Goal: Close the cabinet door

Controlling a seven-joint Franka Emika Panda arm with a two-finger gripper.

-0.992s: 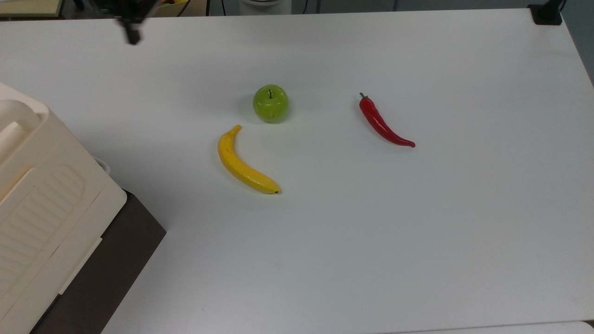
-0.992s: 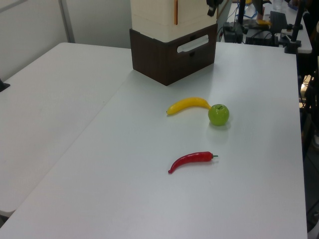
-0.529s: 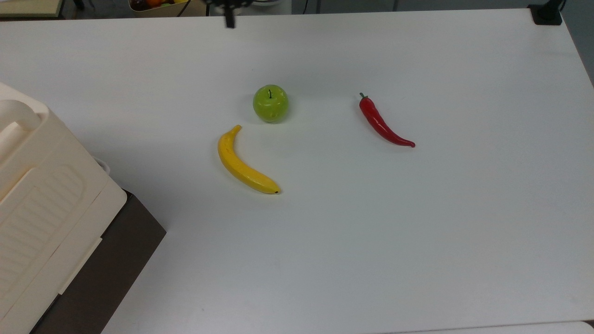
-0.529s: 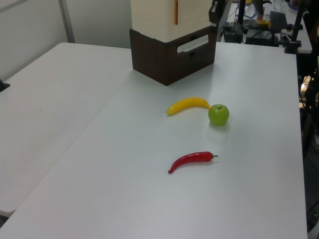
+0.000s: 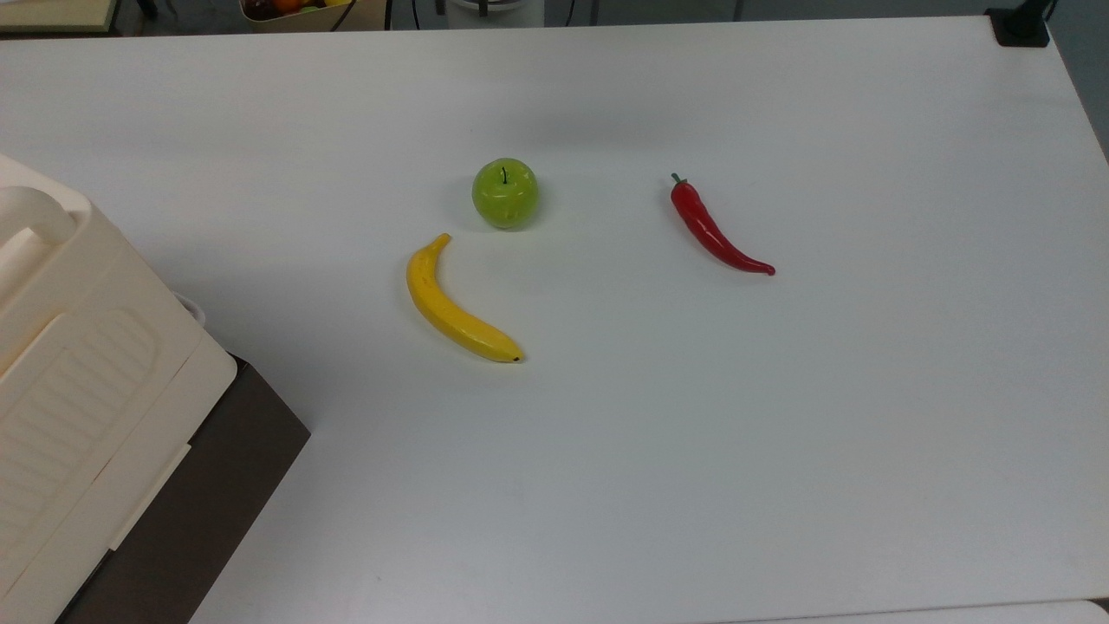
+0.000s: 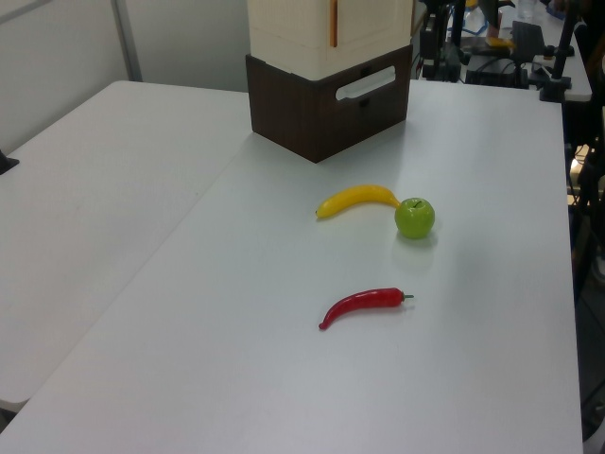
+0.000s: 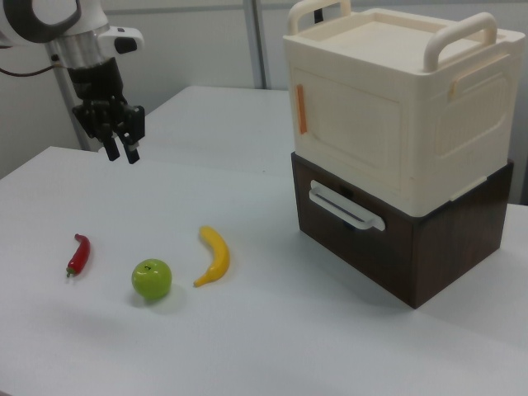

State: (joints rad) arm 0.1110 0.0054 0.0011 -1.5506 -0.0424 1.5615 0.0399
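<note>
Gripper (image 7: 121, 151) hangs empty, fingers slightly apart, well clear of the cabinet (image 7: 396, 107). Cabinet door (image 7: 351, 132) looks flush, probably shut; verify the orange-tab edge, push flat if proud.

Bright, even overhead light; soft faint shadows under the fruit on the table (image 5: 780, 433), no glare.
</note>
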